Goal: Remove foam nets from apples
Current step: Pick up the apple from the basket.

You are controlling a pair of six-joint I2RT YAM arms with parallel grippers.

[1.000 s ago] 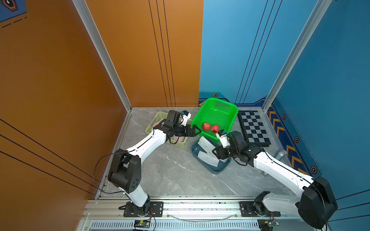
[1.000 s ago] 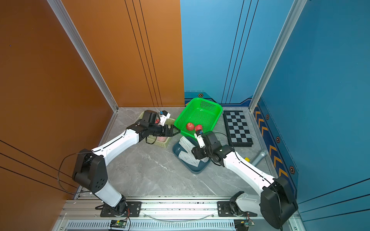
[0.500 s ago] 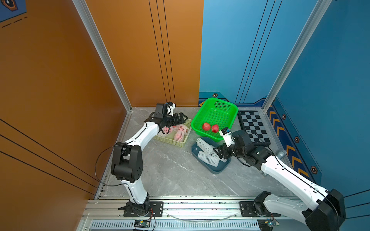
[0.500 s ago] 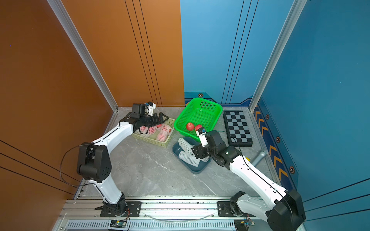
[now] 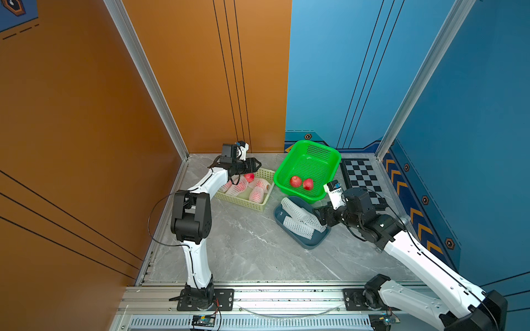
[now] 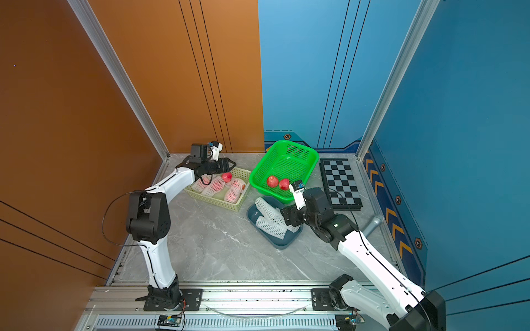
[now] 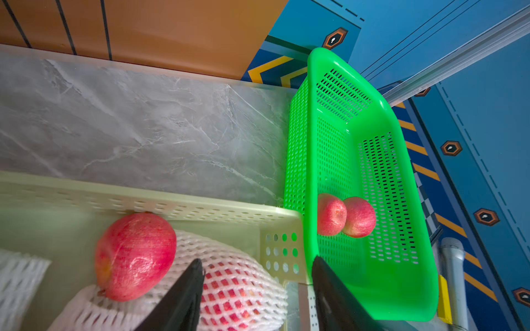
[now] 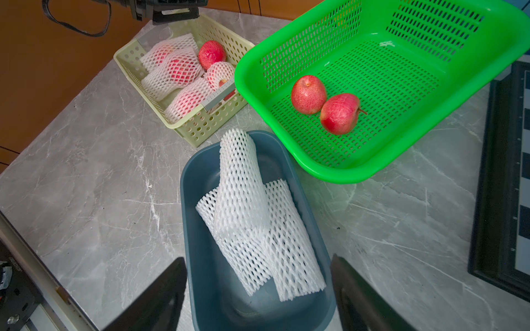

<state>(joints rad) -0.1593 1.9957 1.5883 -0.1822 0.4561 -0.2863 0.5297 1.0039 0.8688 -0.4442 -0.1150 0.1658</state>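
Foam nets (image 8: 252, 217) lie empty and limp in the dark blue tray (image 8: 198, 258), three white mesh sleeves, one lying over the other two, near the middle of the grey worktop (image 5: 243, 243). Other nets are wrapped round several apples (image 8: 177, 68) packed into the pale yellow basket (image 5: 243, 202), the fruit showing pink through the mesh. One bare red apple (image 7: 134, 255) sits on top of those wrapped ones, against the basket's far wall. Two more bare apples (image 8: 308, 94) (image 8: 339, 113) rest touching each other in the green basket (image 5: 318, 150), which stands just beside the yellow basket and the tray.

The left pincer (image 7: 255, 262) hangs over the far end of the yellow basket with its jaws apart and nothing held; a netted apple lies below the gap, with the bare apple just to one side. The right pincer (image 8: 257, 258) is spread wide over the near end of the blue tray, gripping nothing, the loose nets just ahead of its fingertips. They do not touch the mesh. A chessboard (image 5: 361, 177) lies flat beyond the right arm.
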